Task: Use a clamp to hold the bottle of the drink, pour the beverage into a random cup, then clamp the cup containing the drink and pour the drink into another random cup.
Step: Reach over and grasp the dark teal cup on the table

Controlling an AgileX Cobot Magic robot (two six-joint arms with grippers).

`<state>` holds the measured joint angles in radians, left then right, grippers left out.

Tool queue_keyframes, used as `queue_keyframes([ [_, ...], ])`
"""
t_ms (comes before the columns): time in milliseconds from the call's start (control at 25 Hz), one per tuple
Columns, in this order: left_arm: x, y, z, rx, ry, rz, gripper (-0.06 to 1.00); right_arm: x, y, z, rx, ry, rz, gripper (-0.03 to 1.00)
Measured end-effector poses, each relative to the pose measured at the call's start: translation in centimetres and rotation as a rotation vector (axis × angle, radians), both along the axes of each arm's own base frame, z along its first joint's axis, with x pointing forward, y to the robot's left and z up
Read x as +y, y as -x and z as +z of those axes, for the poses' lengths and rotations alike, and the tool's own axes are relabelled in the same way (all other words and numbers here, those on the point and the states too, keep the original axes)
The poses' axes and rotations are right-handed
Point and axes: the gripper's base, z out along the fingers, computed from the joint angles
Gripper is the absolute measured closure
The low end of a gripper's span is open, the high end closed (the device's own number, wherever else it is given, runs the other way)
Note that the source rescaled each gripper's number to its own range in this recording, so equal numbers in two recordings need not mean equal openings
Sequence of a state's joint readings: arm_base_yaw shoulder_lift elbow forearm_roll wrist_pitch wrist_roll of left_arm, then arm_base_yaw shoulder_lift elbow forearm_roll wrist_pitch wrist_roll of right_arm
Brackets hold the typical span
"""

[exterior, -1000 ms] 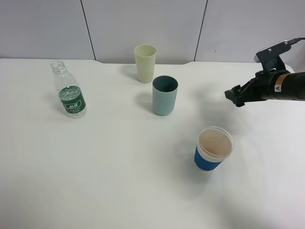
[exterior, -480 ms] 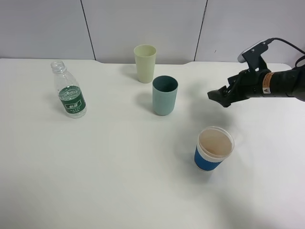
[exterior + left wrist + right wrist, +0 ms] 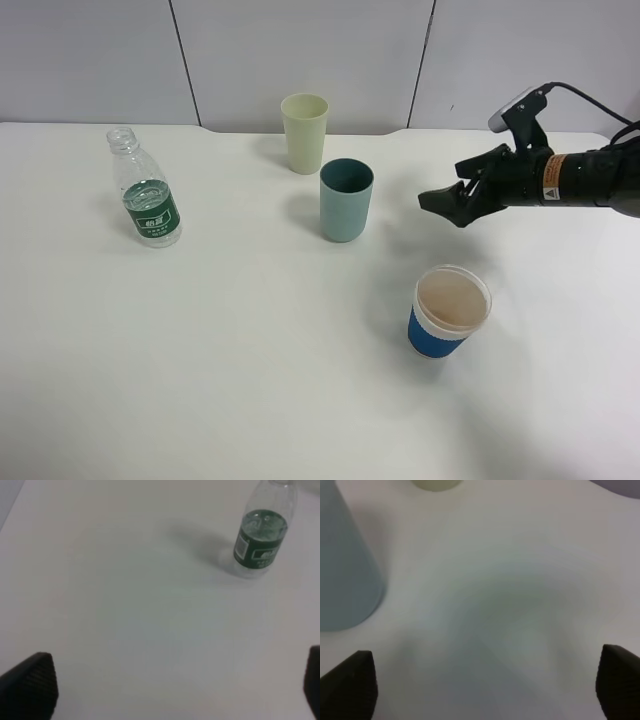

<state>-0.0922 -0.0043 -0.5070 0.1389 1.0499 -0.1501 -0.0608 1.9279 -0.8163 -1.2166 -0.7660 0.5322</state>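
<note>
The uncapped clear bottle point(image 3: 146, 190) with a dark green label stands upright at the left of the table; the left wrist view shows the bottle point(image 3: 261, 532) ahead of my open left gripper point(image 3: 172, 685), which holds nothing. The teal cup point(image 3: 346, 200) stands mid-table, and the pale yellow-green cup point(image 3: 304, 132) stands just behind it. My right gripper point(image 3: 442, 203) hovers open and empty to the right of the teal cup, pointing at it. In the right wrist view the teal cup point(image 3: 342, 565) is close by and the pale cup's base point(image 3: 436, 484) lies beyond.
A blue-sleeved paper cup point(image 3: 449, 312) stands nearer the table's front than my right gripper. The white table point(image 3: 250, 380) meets a grey panelled wall at the back. The left arm does not show in the exterior view.
My right arm has reached leftward, bringing its open gripper closer to the teal cup. The bottle and cups have not moved.
</note>
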Motion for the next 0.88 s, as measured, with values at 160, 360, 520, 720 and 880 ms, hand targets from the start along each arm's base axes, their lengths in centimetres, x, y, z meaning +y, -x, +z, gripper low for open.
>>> queue_keyframes([
  [160, 0.0, 0.0, 0.0, 0.000, 0.000, 0.000, -0.05, 0.1, 0.0, 0.1, 0.000, 0.028, 0.053, 0.18],
  [360, 0.0, 0.0, 0.0, 0.000, 0.000, 0.000, -0.05, 0.5, -0.2, 0.3, 0.010, 0.003, 0.111, 0.18],
  [520, 0.0, 0.0, 0.0, 0.000, 0.000, 0.000, -0.05, 0.9, -0.8, -0.7, 0.074, -0.043, 0.165, 0.18],
  [720, 0.0, 0.0, 0.0, 0.000, 0.000, 0.000, -0.05, 0.9, -1.3, -2.1, 0.120, -0.012, 0.230, 0.18],
  [880, 0.0, 0.0, 0.0, 0.000, 0.000, 0.000, -0.05, 1.0, -2.2, -2.4, 0.105, 0.013, 0.301, 0.18],
])
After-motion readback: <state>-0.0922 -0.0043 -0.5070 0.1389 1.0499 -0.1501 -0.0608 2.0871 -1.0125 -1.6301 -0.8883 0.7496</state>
